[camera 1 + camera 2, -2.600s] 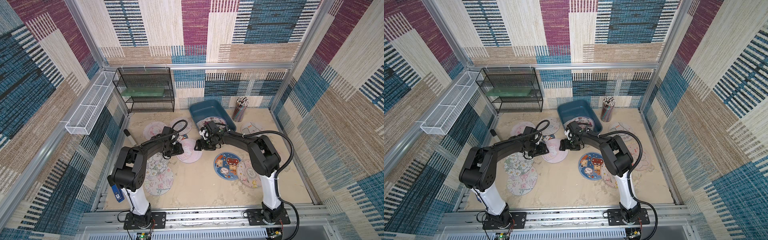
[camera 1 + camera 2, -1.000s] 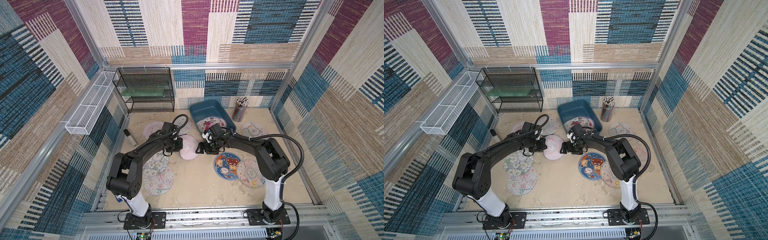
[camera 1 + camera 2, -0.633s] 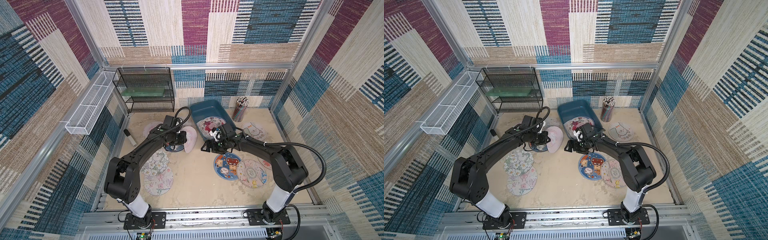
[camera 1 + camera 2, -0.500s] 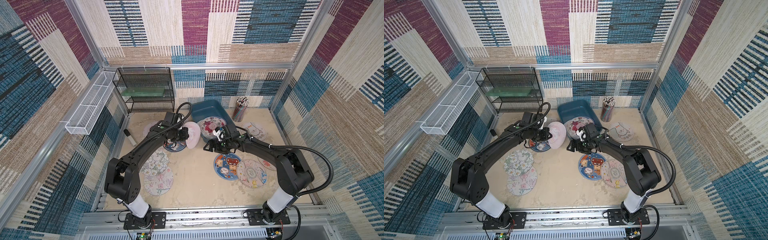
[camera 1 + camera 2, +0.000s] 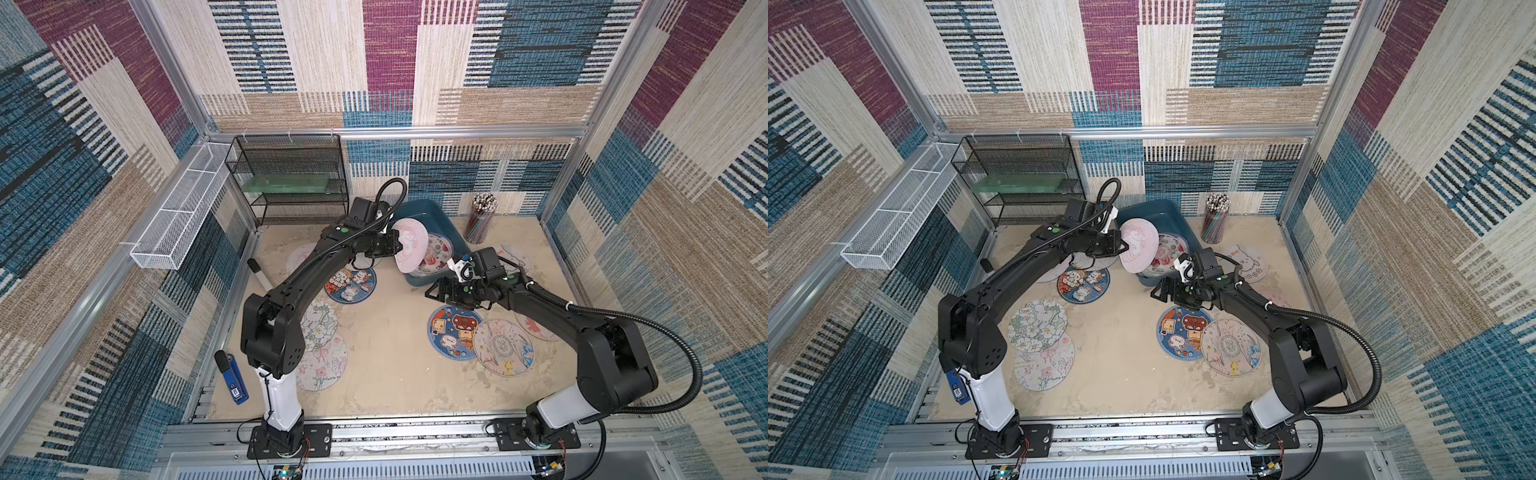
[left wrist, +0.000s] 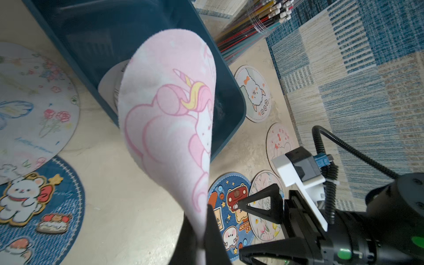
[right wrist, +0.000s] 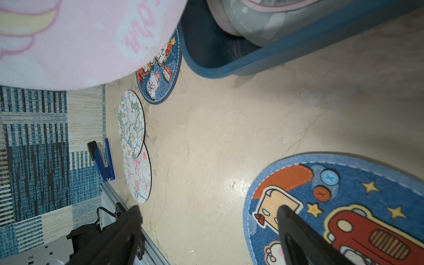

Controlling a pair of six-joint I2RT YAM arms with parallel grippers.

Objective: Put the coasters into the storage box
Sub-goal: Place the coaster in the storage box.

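the left end effector has lifted the pink coaster from the tabletop to the storage box, by the pencil cup. it pinches the coaster's edge, over the box rim; the right end effector is wide, empty.

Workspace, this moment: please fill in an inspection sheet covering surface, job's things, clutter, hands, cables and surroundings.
Surface: beige tabletop, scuffed; no spills seen.
Job's things: pink unicorn coaster held up, tilted, at the storage box; at least one boxed coaster inside; other coasters flat on the table, among them the blue bear coaster and blue car coaster.
Clutter: stapler, marker, pencil cup, black mesh rack, white mesh tray.
Hands: left hand shut on the pink coaster's edge; right hand open, empty, near the blue car coaster.
Cables: black hoses loop off both arms; nothing snagged.
Surroundings: woven patterned walls, aluminium frame.
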